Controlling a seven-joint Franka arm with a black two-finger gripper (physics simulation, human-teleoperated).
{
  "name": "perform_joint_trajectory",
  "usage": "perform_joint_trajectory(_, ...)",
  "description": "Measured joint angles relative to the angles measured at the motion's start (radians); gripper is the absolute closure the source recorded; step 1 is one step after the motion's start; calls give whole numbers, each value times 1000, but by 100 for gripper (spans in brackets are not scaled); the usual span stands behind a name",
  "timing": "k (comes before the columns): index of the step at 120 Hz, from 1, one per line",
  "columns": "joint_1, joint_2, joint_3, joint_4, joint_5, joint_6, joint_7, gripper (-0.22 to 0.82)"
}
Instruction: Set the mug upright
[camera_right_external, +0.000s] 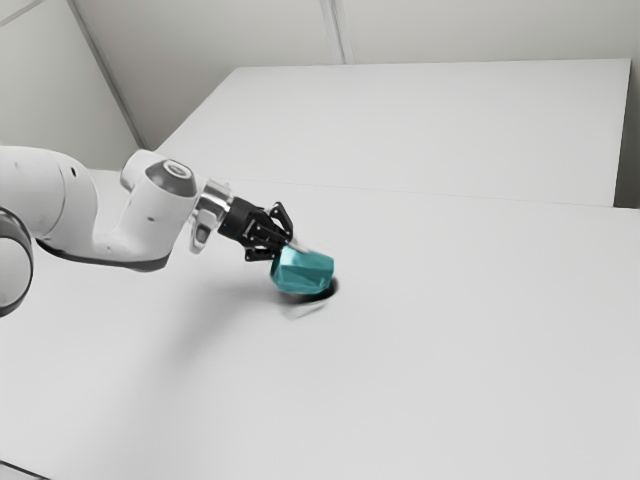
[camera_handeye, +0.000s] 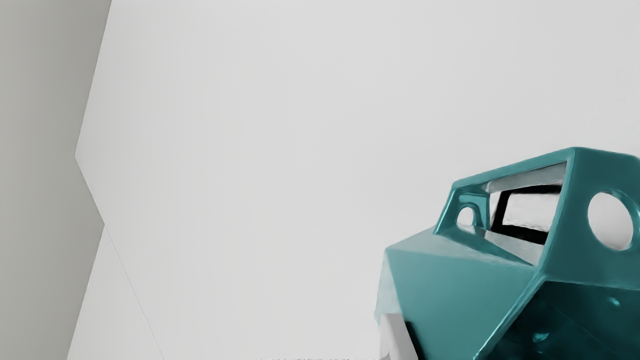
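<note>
My claw (camera_right_external: 286, 250) is right by the tipped mug (camera_right_external: 304, 271) (I can't tell if it has hold).

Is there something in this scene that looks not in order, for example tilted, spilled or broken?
Yes, the teal mug looks askew: it is tipped over, not standing upright, right at the gripper. I see no spill on the table, and no clear break in the mug.

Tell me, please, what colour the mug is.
The mug is teal, which shows best in the wrist view.
</note>
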Motion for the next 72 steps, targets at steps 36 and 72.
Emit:
perform_joint_trajectory(36,-44,-100,-5,-20,146,28,0,77)
perform_joint_trajectory(72,-172,-271,-5,-107,877,22,0,78)
